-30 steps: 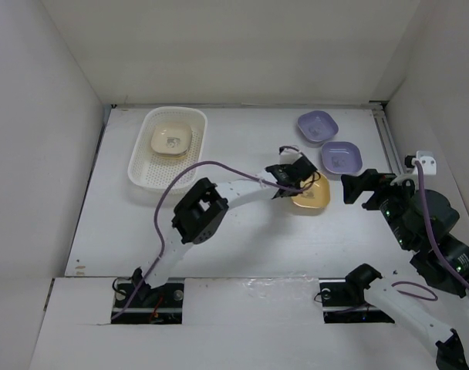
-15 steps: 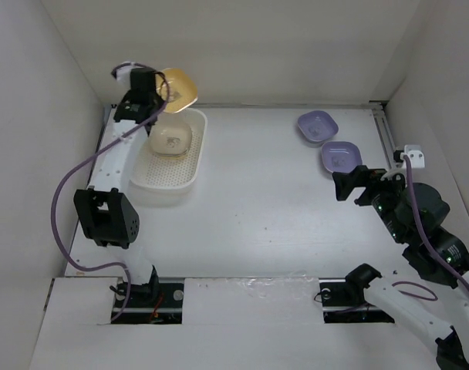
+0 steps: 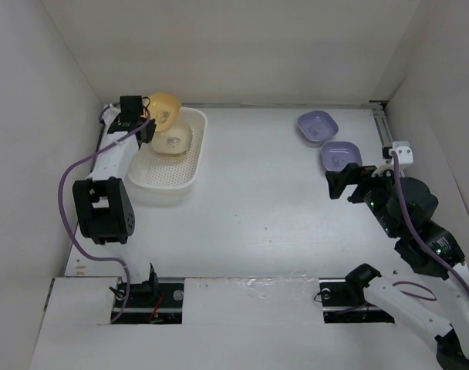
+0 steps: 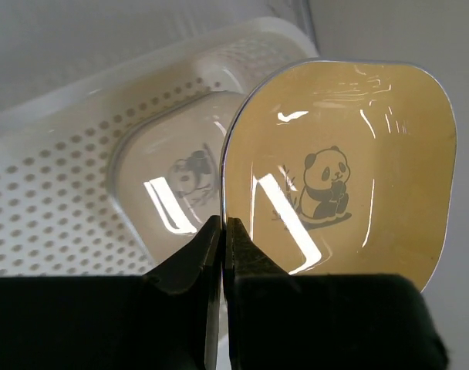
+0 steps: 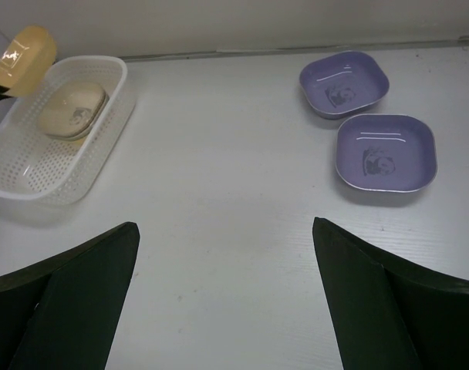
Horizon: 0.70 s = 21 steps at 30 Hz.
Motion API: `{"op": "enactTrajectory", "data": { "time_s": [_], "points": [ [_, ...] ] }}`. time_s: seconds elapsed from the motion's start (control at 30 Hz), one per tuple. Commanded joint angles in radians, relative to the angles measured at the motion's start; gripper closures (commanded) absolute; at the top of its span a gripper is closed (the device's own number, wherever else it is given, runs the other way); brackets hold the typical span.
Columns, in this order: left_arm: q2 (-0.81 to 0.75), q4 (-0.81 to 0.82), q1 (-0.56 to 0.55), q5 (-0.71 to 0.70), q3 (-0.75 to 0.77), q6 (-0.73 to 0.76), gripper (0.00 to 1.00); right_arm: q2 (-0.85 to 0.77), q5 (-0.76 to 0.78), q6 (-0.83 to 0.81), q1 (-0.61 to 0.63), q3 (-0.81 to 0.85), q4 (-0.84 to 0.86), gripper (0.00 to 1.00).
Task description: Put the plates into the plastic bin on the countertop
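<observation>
A left wall (image 3: 34, 154), a back wall (image 3: 234, 46) and a right wall (image 3: 443, 92), all plain white, box in the space. A thin metal rail (image 3: 384, 131) runs along the foot of the right wall. Nearest me, a white front panel (image 3: 250, 308) has two dark cut-outs, well apart.

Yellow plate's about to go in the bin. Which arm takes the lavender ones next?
Right. The right fingers are open and face the two lavender plates. The left fingers are shut on the yellow plate over by the bin.
</observation>
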Motion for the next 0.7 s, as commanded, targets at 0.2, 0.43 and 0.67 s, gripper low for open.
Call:
{"op": "enactTrajectory", "data": {
  "time_s": [0.2, 0.43, 0.67],
  "points": [
    [0.072, 0.079, -0.043, 0.047, 0.004, -0.189, 1.0, -0.006, 0.008, -0.019, -0.006, 0.002, 0.038, 0.0],
    [0.072, 0.123, -0.063, 0.056, -0.039, -0.211, 1.0, 0.003, -0.001, -0.019, -0.006, 0.002, 0.058, 0.0],
    [0.053, 0.141, -0.063, 0.074, -0.074, -0.22, 0.51, 0.014, -0.019, -0.019, -0.006, -0.008, 0.067, 0.0]
  ]
}}
